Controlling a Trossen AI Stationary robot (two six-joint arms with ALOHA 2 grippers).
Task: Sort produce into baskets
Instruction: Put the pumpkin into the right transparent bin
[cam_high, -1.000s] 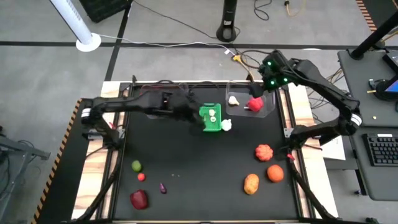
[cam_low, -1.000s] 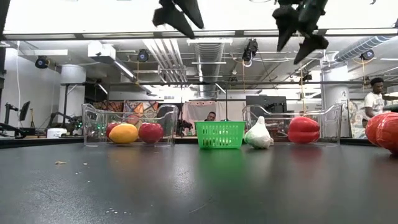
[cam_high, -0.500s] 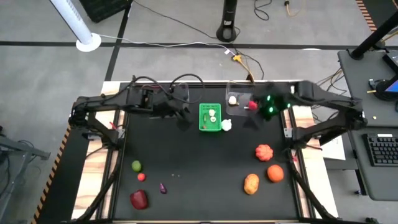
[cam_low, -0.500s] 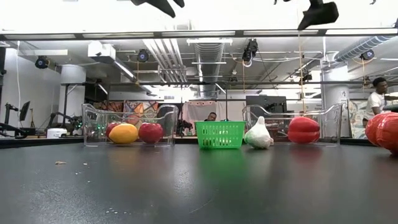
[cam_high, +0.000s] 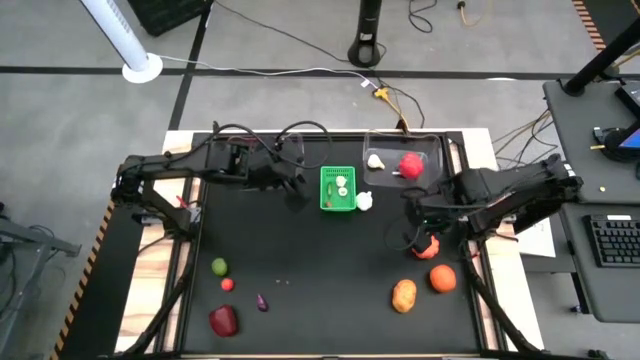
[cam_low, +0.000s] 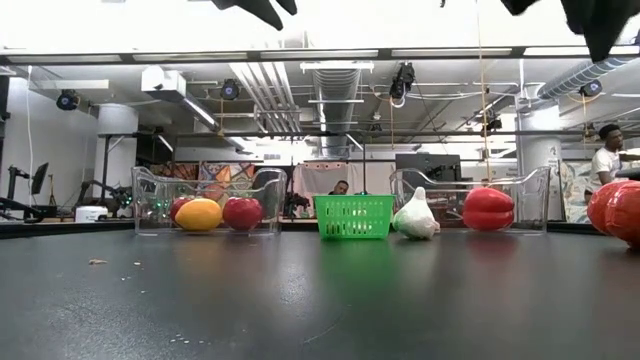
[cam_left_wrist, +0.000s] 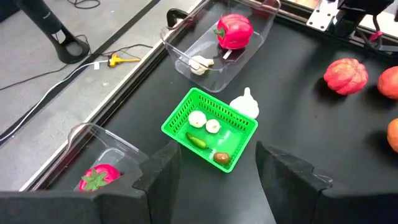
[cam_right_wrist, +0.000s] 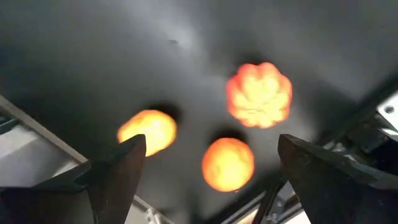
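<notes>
My left gripper (cam_high: 292, 183) (cam_left_wrist: 217, 186) hangs open and holds nothing, above the table to the left of the green basket (cam_high: 338, 188) (cam_left_wrist: 210, 129), which holds small white, green and brown pieces. A white garlic (cam_high: 365, 201) rests on the table against the basket's right side. My right gripper (cam_high: 420, 222) (cam_right_wrist: 211, 180) is open and pointing down, high over the red pumpkin (cam_high: 426, 246) (cam_right_wrist: 259, 93), the orange (cam_high: 442, 278) (cam_right_wrist: 227, 163) and a yellow-orange fruit (cam_high: 403, 294) (cam_right_wrist: 147, 130). The far right clear bin (cam_high: 428, 160) holds a red pepper (cam_high: 410, 165) and a white piece (cam_high: 375, 160).
The left clear bin (cam_left_wrist: 93, 143) (cam_low: 205, 205) holds red and yellow fruit and lies mostly under my left arm in the high view. A green lime (cam_high: 219, 266), a small red piece (cam_high: 227, 284), a purple piece (cam_high: 261, 301) and a red fruit (cam_high: 224, 321) lie near left.
My right gripper has swung from over the far right bin toward the table's near edge, tipping further downward, and now hangs over the red pumpkin. My left gripper has drawn back from above the green basket toward the left and risen, then held still. No produce has moved.
</notes>
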